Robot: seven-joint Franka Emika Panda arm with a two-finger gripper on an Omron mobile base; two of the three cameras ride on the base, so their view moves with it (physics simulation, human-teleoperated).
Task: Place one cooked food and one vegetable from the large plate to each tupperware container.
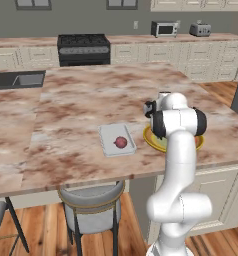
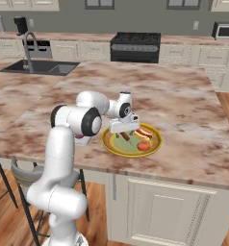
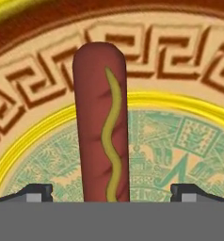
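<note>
Pincer: your pincer [image 2: 127, 136] hung low over the large plate [image 2: 154, 148], its jaws spread wide and pinching nothing.
Hot dog: a brown sausage with a yellow mustard squiggle [image 3: 101, 123] lay on the plate, right between your two finger tips [image 3: 37, 190].
Plate food: you could also see a second sausage [image 2: 144, 133] and a red tomato [image 2: 144, 146] on it.
Tupperware container: one pale tray [image 1: 109, 141] sat on the tabletop [image 1: 86, 100] just beside the plate, with a dark red round vegetable [image 1: 120, 142] in it.
</note>
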